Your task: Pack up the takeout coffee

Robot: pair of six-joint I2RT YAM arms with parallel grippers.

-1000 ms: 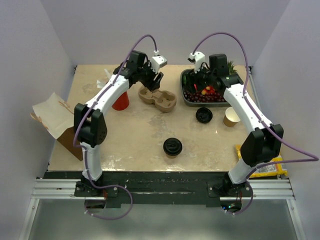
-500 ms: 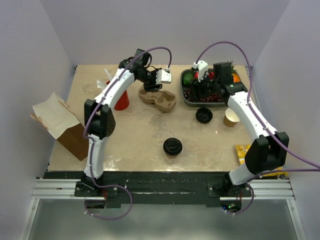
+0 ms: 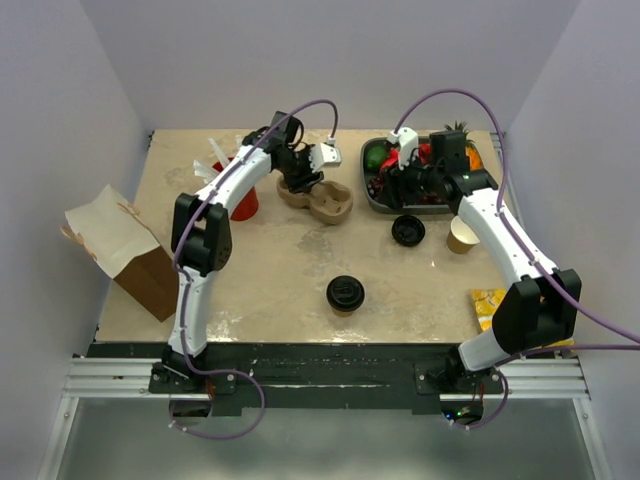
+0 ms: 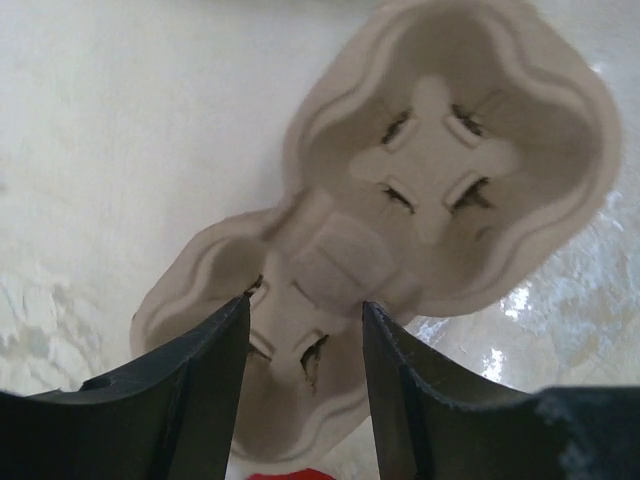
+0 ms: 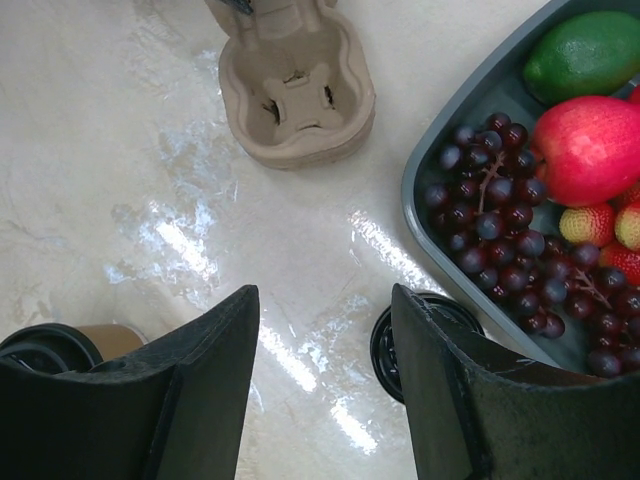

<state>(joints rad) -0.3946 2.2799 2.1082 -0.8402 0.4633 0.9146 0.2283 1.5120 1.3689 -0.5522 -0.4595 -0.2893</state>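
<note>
The takeout coffee, a tan cup under a round black lid, stands alone at the table's middle front; its lid also shows at the right wrist view's lower left. The pulp cup carrier lies at the back centre. My left gripper is down over the carrier's left pocket. In the left wrist view the carrier fills the frame and the left gripper stands open astride the near pocket; whether it touches is unclear. My right gripper hovers open at the fruit tray's left front edge.
A loose black lid and a lidless tan cup sit in front of the grey fruit tray. A red cup stands left of the carrier. A brown paper bag lies at far left, a yellow packet at right front.
My left gripper turned, came down onto the carrier's left pocket and narrowed its jaws. The right gripper shifted slightly right and nearer, over the tray's front edge.
</note>
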